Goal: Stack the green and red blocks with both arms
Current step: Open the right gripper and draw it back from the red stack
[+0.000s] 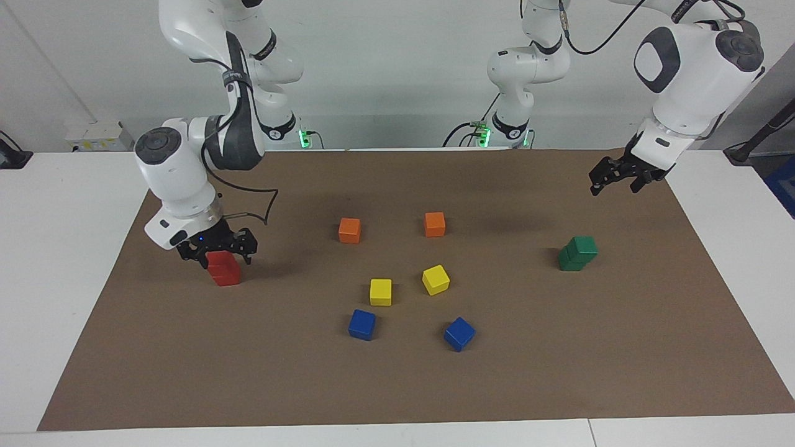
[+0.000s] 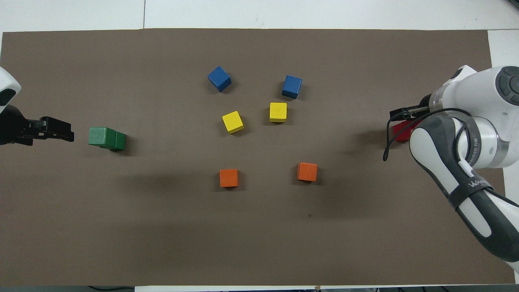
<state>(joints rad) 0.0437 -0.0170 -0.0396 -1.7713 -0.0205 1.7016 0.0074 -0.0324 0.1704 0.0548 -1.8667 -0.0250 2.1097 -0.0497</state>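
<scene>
Your right claw (image 1: 217, 251) hangs in the air at the right arm's end of the worktop (image 1: 397, 385), above the stack of two bright red smooth cubes (image 1: 224, 270), with its black fingers wide open; in the overhead view the arm hides most of the stack so that only a sliver of red (image 2: 401, 132) shows under the claw (image 2: 403, 115). Your left claw (image 1: 621, 175) hangs in the air over the brown paper mat (image 1: 186, 372) near the left arm's edge of the worktop, apart from any cube, and its fingers stand wide open; in the overhead view it (image 2: 56, 129) is just beside the stack of two dark green smooth cubes (image 2: 107, 138), without touching. That green stack (image 1: 578, 253) stands slightly skewed, the upper cube shifted off the lower one. Between the two stacks, around the middle of the worktop, lie six loose cubes, none touching another: two orange cubes (image 1: 349, 230) (image 1: 435, 224) nearest the robots, two yellow cubes (image 1: 381, 292) (image 1: 436, 279) farther out, and two blue cubes (image 1: 362, 324) (image 1: 459, 333) farthest toward the edge away from the robots. None of these loose cubes lies close to either stack or under either arm.
</scene>
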